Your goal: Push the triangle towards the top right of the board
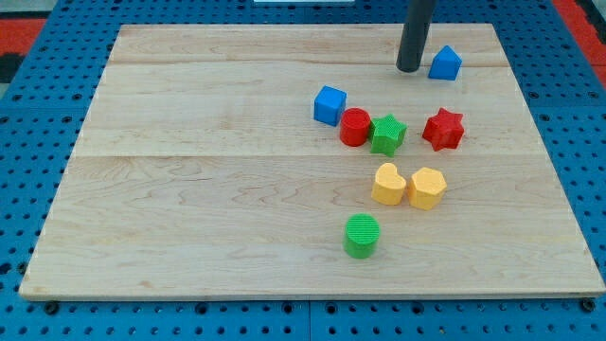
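The arm's dark rod tip (409, 68) stands just at nine o'clock of the small blue plastic triangle block (445, 62), already near the pale wooden board's (189, 189) top right; only a short push seemingly remains; no gripper fitted

no readable text, no labels, no brands, no numbers, no signs, on board or blocks

A lab test rig is suggested: a pale wooden bench (189, 189) is laid over blue perforated panels (38, 142), with a red perforated panel (28, 24) seen at the corner.
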